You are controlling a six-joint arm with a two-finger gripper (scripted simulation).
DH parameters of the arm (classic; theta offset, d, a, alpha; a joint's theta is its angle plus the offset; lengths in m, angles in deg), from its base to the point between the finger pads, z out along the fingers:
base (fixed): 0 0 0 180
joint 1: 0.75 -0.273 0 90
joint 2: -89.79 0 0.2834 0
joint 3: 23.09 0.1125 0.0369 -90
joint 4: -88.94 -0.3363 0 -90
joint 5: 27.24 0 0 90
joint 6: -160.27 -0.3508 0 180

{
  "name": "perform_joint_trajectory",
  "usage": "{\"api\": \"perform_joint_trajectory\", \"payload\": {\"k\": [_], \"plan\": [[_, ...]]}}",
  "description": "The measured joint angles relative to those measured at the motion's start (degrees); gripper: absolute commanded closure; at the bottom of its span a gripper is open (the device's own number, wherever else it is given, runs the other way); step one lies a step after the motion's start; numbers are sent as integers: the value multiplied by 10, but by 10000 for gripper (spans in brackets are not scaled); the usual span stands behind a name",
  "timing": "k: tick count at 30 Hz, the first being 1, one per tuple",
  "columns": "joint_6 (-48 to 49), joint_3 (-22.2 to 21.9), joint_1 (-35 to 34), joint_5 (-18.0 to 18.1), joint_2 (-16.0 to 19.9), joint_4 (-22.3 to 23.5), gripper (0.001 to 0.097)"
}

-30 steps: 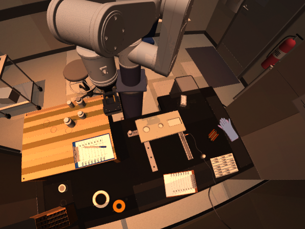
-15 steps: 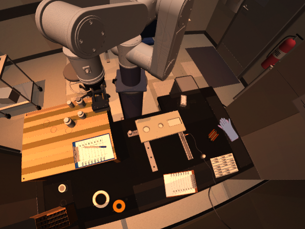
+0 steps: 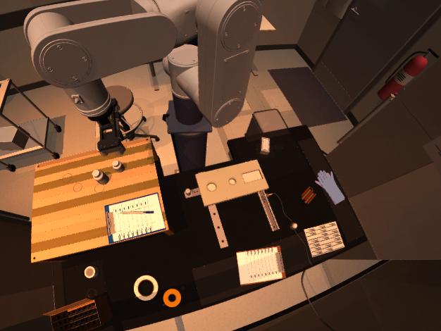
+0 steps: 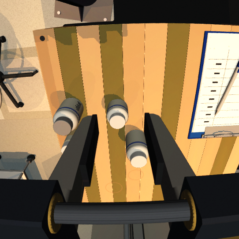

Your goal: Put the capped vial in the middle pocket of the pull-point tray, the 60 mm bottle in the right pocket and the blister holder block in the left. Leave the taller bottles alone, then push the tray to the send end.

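Note:
Two white-capped bottles stand on the striped wooden board just in front of my gripper [image 3: 111, 145], one nearer [image 3: 117, 165] [image 4: 116, 113] and one a little farther along the board [image 3: 99, 176] [image 4: 136, 148]. My gripper hangs open over the board's rear edge and holds nothing. The wrist camera shows a further, larger bottle [image 4: 66, 116] at that rear edge, outside my fingers, with part of another behind the left finger. To the right, on the black bench, the tan tray [image 3: 231, 181] lies on its two rails with two round pockets and one rectangular one. A small white block [image 3: 265, 145] lies behind the tray.
The arm's dark pedestal [image 3: 188, 142] stands behind the bench, between board and tray, with a stool [image 3: 121, 98] behind the board. A clipboard with pen [image 3: 135, 217] covers the board's near right corner. A pale blue glove [image 3: 330, 186], label sheets and tape rolls [image 3: 146, 287] lie on the bench.

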Motion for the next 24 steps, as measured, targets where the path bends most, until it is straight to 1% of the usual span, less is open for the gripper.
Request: {"api": "perform_joint_trajectory", "payload": {"k": [5, 12, 18, 24], "plan": [[60, -17, 60, 18, 35, 0, 521], [124, -59, 124, 35, 94, 0, 521], [159, -97, 159, 42, 139, 0, 521], [178, -125, 178, 44, 169, 0, 521]]}}
